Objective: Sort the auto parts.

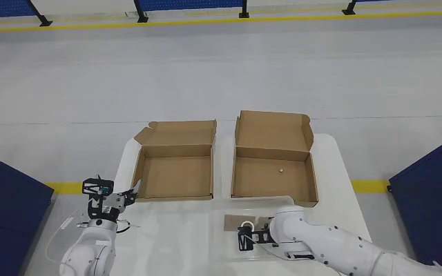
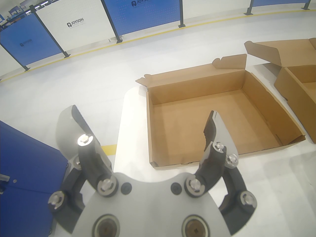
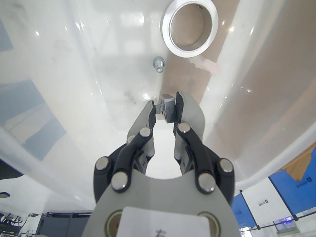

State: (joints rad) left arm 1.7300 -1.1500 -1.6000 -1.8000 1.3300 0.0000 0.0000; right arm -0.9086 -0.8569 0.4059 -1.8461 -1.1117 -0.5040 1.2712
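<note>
Inside a clear plastic tray [image 3: 269, 80], my right gripper [image 3: 166, 109] is shut on a small grey square nut [image 3: 167, 110]. Just beyond it lie a small bolt [image 3: 158, 64] and a large metal ring [image 3: 189, 23]. From above, the right gripper [image 1: 243, 239] is low in the tray [image 1: 231, 241] at the table's front, with the ring [image 1: 247, 224] beside it. My left gripper [image 2: 144, 122] hangs open and empty near the front left corner of the left cardboard box [image 2: 286, 114]. From above, the left gripper [image 1: 131, 192] is just left of that box [image 1: 141, 172].
Two open cardboard boxes sit side by side at the back of the white table [image 1: 331, 155]. The right box [image 1: 238, 176] holds one small pale part [image 1: 280, 169]. Blue bins stand off the table at far left [image 1: 21, 200] and far right [image 1: 421, 193].
</note>
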